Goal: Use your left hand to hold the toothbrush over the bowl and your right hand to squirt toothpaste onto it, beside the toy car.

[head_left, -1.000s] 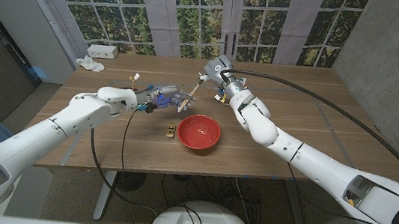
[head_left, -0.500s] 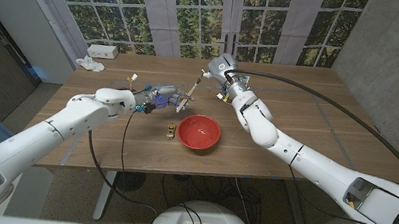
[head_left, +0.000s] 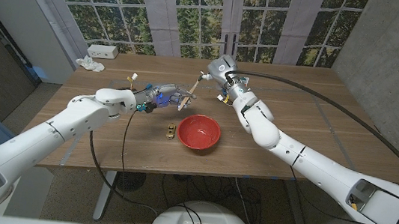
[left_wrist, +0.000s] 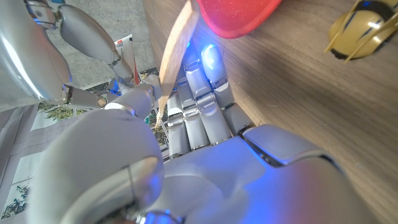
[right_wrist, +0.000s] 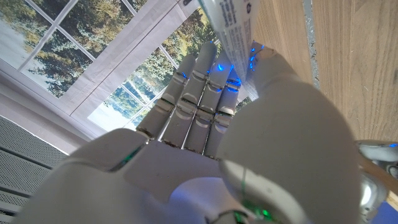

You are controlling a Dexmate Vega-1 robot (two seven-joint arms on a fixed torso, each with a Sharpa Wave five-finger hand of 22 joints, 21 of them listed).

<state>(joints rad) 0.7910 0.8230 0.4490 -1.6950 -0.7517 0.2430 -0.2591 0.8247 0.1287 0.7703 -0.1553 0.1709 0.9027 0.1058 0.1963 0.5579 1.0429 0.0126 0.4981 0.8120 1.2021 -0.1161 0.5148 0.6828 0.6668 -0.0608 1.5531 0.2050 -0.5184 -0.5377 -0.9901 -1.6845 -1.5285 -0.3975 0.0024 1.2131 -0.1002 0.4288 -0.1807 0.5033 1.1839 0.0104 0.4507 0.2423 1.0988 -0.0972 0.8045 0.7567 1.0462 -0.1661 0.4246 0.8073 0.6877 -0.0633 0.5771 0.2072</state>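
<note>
The left hand (head_left: 162, 97) gripped the wooden toothbrush (head_left: 189, 94), its fingers (left_wrist: 200, 99) closed around the lower handle; the handle rose at a tilt from the fingers toward the right hand (head_left: 221, 71). The toothbrush stood just behind the red bowl (head_left: 199, 131), not directly above it. The right hand held the toothpaste tube (right_wrist: 233, 31) between thumb and fingers (right_wrist: 193, 93), close to the upper end of the toothbrush. The yellow toy car (head_left: 172, 130) sat on the worktop (head_left: 297, 115) just beside the bowl, on the left-hand side, in front of the left fingers. A white cloth (head_left: 90, 63) and a white box (head_left: 103, 52) lay at the far corner, well apart from both hands.
</note>
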